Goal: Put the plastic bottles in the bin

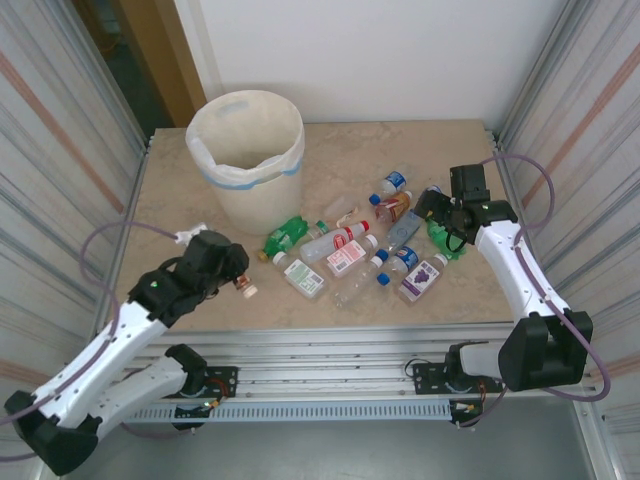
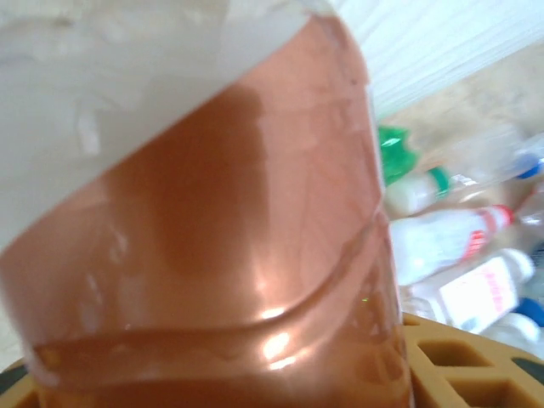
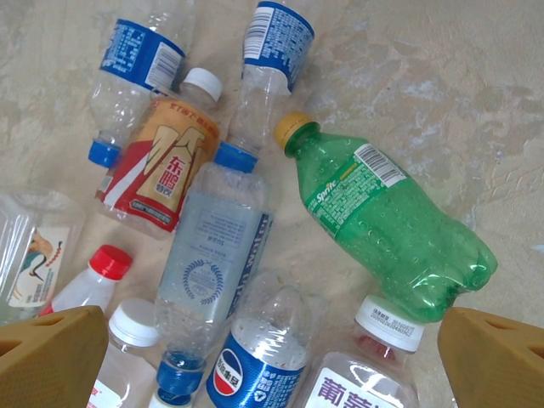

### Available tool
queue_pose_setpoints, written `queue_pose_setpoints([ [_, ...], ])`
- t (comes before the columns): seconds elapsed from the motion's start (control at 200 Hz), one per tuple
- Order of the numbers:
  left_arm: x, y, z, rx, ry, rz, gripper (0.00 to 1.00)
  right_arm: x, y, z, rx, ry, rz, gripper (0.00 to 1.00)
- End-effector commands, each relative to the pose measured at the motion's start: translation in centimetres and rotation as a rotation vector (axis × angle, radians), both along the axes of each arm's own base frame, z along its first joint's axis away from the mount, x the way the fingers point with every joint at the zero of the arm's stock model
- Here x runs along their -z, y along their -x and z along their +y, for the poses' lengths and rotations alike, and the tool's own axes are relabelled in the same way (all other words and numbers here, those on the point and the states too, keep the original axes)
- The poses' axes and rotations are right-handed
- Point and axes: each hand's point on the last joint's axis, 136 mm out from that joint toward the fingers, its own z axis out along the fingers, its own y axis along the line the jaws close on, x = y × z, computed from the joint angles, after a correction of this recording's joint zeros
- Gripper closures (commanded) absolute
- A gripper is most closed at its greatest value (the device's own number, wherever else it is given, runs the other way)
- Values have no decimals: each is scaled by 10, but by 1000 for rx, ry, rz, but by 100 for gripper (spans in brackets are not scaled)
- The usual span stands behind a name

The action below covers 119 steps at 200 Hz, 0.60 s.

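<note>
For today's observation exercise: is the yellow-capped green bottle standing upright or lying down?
Lying down. The green bottle lies flat on the table, cap pointing sideways.

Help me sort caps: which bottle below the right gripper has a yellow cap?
The green Sprite bottle; other caps visible there are blue, white or red.

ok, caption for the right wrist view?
Open right claw above scattered plastic bottles, a green Sprite bottle among them.

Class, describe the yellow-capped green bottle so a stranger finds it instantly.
Start at the bottle pile right of the bin. At its right edge, by the right gripper, lies the green bottle. Unlike its clear neighbours, it is green with a yellow cap.
</note>
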Motion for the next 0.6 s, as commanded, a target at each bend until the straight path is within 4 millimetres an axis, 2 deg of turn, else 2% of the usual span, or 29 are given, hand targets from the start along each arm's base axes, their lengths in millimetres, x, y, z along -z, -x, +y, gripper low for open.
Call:
queue_pose_setpoints([
  [0.0,-36,2,8,40,-46,-79,69,-1,1,0,-7,9,-17,2],
  [0.11,-74,2,6,77,-24,-165,69,2,0,2,-12,2,-7,2],
  [0.336,-139,0,5,116,-6,-326,69,1,3,0,-9,8,-9,2],
  [0.591,-203,-7,3,143,-31,-489,69,0,2,1,-9,3,-10,2],
])
